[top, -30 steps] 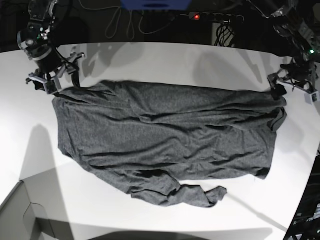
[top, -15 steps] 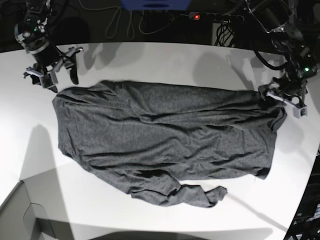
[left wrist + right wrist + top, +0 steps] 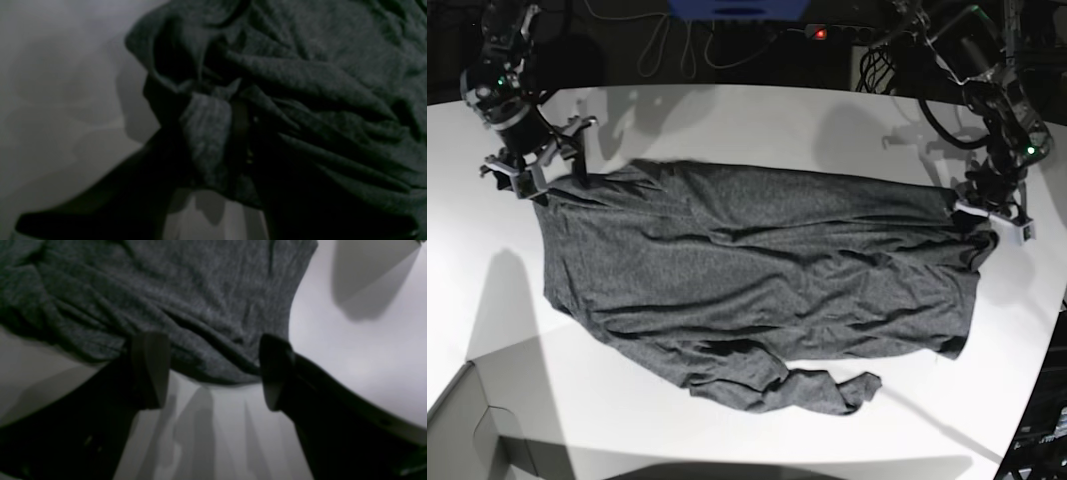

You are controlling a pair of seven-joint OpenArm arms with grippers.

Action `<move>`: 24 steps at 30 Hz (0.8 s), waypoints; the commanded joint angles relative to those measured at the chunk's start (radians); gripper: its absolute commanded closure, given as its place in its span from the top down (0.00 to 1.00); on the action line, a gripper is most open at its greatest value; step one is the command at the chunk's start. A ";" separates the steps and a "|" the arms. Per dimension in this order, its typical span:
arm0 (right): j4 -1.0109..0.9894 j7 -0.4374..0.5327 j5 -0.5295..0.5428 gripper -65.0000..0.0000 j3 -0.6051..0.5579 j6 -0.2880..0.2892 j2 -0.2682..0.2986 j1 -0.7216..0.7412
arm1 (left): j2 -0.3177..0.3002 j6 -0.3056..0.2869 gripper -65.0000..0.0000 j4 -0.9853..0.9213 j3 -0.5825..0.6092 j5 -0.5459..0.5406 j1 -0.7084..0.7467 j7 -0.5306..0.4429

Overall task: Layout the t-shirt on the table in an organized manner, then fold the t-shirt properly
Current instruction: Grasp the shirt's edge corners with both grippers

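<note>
The dark grey t-shirt (image 3: 757, 270) lies spread across the white table (image 3: 757, 120), wrinkled, with one sleeve bunched at its near edge. My left gripper (image 3: 987, 207) sits at the shirt's right end. In the left wrist view that left gripper (image 3: 213, 140) is shut on a fold of the t-shirt (image 3: 333, 83). My right gripper (image 3: 539, 165) is at the shirt's far left corner. In the right wrist view the right gripper (image 3: 211, 373) stands open, its fingers (image 3: 150, 370) straddling the edge of the t-shirt (image 3: 166, 290) well above the table (image 3: 367, 356).
A grey box corner (image 3: 467, 430) juts in at the near left. Behind the table's far edge lie cables and a power strip with a red light (image 3: 822, 33). The table's curved edge runs close to the shirt on the right.
My left gripper has moved onto the shirt's right end and closed on a fold. My right gripper barely moved, hovering near the far left corner, staying open.
</note>
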 commanded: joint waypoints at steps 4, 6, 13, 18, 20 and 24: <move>-0.032 0.023 0.009 0.65 0.002 -0.004 0.013 0.030 | -0.022 0.003 0.00 0.030 0.010 0.017 0.003 0.033; -0.038 0.023 0.009 0.65 0.002 -0.004 0.013 0.031 | -0.030 0.003 0.00 0.046 0.013 0.009 0.027 0.033; -0.113 0.028 0.009 0.64 -0.063 -0.004 0.010 0.061 | -0.032 0.003 0.00 0.137 0.012 0.014 0.072 0.068; -0.128 0.028 0.011 0.59 -0.066 -0.004 0.007 0.064 | -0.050 0.003 0.00 0.154 0.012 0.015 0.073 0.093; -0.128 0.028 0.011 0.48 -0.066 -0.004 0.007 0.061 | -0.053 0.003 0.00 0.154 0.012 0.017 0.073 0.100; -0.127 0.028 0.011 0.14 -0.060 -0.004 0.010 0.028 | -0.070 0.003 0.00 0.154 0.010 0.017 0.073 0.105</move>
